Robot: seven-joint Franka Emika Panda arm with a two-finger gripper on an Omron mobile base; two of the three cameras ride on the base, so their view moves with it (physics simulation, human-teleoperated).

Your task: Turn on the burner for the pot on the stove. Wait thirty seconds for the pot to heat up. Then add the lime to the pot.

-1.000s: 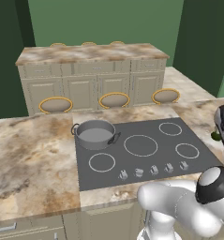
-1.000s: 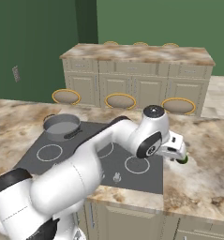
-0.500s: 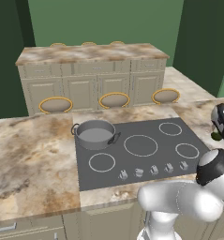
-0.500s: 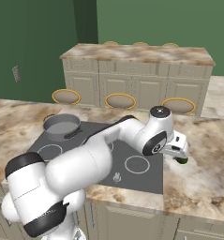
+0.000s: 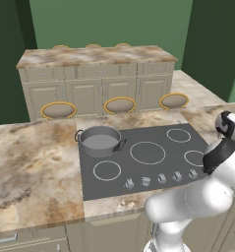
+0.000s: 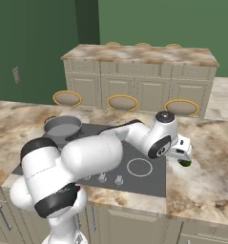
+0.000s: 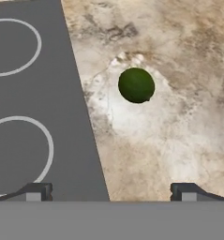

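The lime is a small dark green ball lying on the marble counter just right of the stove. In the hand view it sits ahead of my open gripper, well apart from both fingertips. From the right base view, the gripper hovers directly above the lime, with nothing between its fingers. The grey steel pot stands on the stove's back left ring, far from the hand, and also appears as the pot beyond my arm.
A row of silver knobs runs along the stove's front edge. Marble counter stretches right of the cooktop. Behind stand three yellow-rimmed stools and an island with cabinets.
My arm has swung a little further right, carrying the hand over the lime. The gripper stays open; pot and lime have not moved.
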